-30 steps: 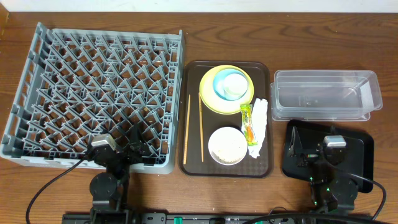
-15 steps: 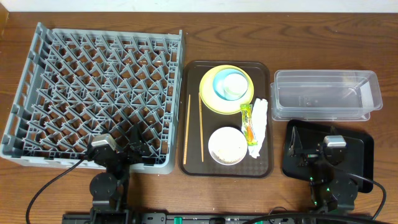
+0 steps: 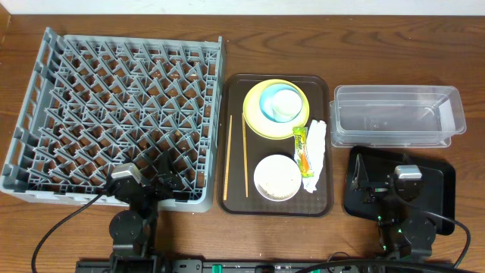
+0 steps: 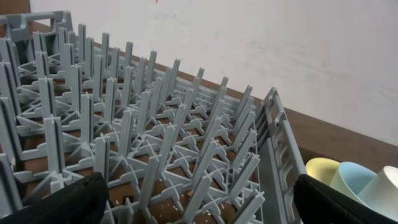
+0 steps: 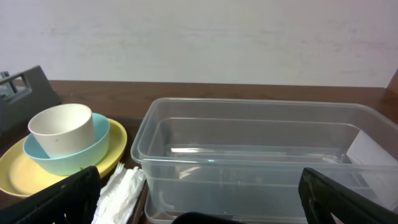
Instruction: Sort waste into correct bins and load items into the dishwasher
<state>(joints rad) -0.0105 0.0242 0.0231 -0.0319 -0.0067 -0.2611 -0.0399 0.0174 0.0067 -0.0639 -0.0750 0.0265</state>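
The grey dish rack [image 3: 24,121] stands at the left and fills the left wrist view [image 4: 155,143]. On the brown serving tray [image 3: 235,98] a yellow plate [image 3: 254,121] holds a light blue bowl [image 3: 266,105] with a white cup [image 3: 286,103] in it. A white bowl [image 3: 277,177] with rice-like scraps, two chopsticks [image 3: 244,152], a yellow-green sachet [image 3: 303,150] and a white napkin [image 3: 317,144] lie there too. The clear tub [image 3: 398,115] and black tray [image 3: 443,182] are at the right. My left gripper [image 3: 163,178] [image 4: 199,205] is open over the rack's near edge. My right gripper [image 3: 371,186] [image 5: 199,199] is open over the black tray.
The right wrist view shows the cup [image 5: 61,127], blue bowl [image 5: 68,158], plate [image 5: 18,177], napkin [image 5: 121,190] and the empty clear tub [image 5: 261,155]. The left wrist view shows the plate [image 4: 320,168] and bowl [image 4: 351,177] past the rack. Wooden table all around.
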